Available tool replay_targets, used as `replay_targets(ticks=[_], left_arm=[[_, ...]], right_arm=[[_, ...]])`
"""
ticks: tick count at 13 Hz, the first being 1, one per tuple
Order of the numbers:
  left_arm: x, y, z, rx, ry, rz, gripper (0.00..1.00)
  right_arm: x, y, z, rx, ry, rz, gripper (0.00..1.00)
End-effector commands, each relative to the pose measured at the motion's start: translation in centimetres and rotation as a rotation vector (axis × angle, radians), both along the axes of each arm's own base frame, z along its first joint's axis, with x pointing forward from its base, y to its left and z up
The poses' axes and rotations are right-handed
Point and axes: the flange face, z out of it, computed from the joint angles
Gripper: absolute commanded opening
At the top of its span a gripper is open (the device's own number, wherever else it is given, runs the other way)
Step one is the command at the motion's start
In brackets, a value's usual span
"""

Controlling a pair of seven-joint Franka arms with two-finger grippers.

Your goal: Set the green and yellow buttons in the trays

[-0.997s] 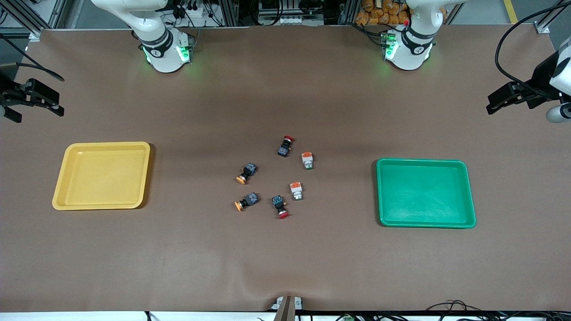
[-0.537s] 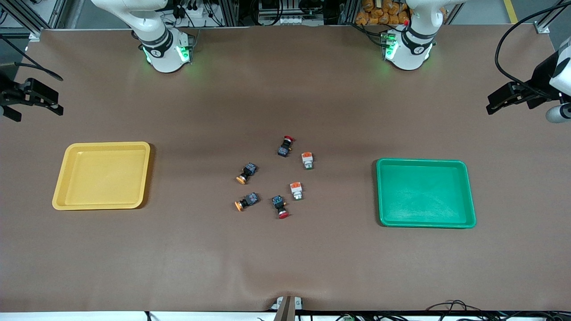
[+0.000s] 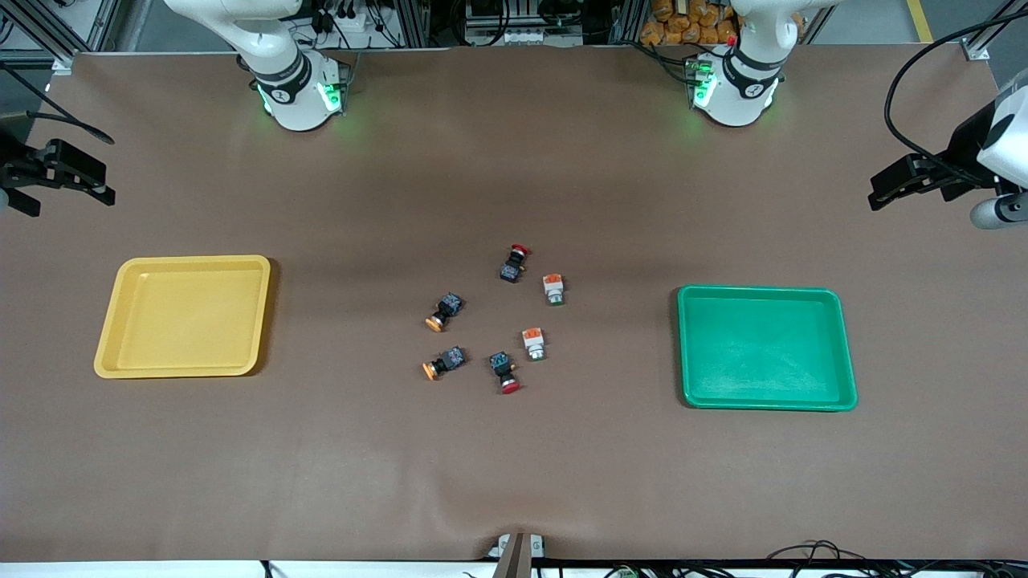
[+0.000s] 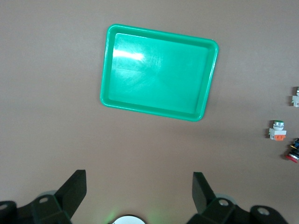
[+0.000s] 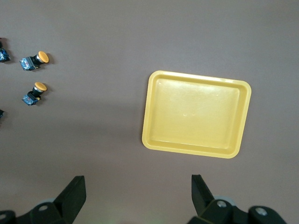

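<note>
Since the earlier frames the left gripper (image 3: 883, 190) has crept a little toward the middle of the table and nearer to the front camera, while the right gripper (image 3: 84, 181) has barely shifted; the switches and both trays lie where they did. Both grippers hang in the air over bare brown table (image 3: 514, 466) at their own arms' ends, each with jaws spread wide and nothing between them.

The shallow yellow plastic tray (image 3: 108, 353) with rounded corners and a raised rim sits toward the right arm's end, empty. The matching green plastic tray (image 3: 687, 353) sits toward the left arm's end, also empty.

Between them, well apart from both, six small switches lie loose on their sides. Two white-bodied switches with orange blocks and greenish caps lie toward the green tray's side of the group: one (image 3: 552, 289) farther from the front camera, one (image 3: 533, 343) nearer. Two black-bodied switches with round orange-yellow caps lie toward the yellow tray's side: one (image 3: 443, 311) farther, one (image 3: 443, 363) nearer. Two black-bodied red-capped switches complete the cluster, one (image 3: 514, 263) farthest, one (image 3: 504, 372) nearest.
</note>
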Motion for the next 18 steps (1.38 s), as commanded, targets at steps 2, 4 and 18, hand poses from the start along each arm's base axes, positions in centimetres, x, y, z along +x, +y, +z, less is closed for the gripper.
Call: replay_targets(ticks=[2,4,18], left_arm=[[0.6,-1.5,-0.4,-0.020,0.017,-0.018,1.00],[0.7,-3.0,-1.4,-0.020,0.038,-0.039,1.00],[0.0,-21.9,-15.7,0.008,0.216,-0.022,1.00]], right_arm=[[-0.4,0.0,0.4,0.014,-0.004,-0.008,1.00],[-0.4,0.0,0.4,0.014,-0.004,-0.006,1.00],[-0.6,-0.1,0.2,0.013,0.014,-0.006,1.00]])
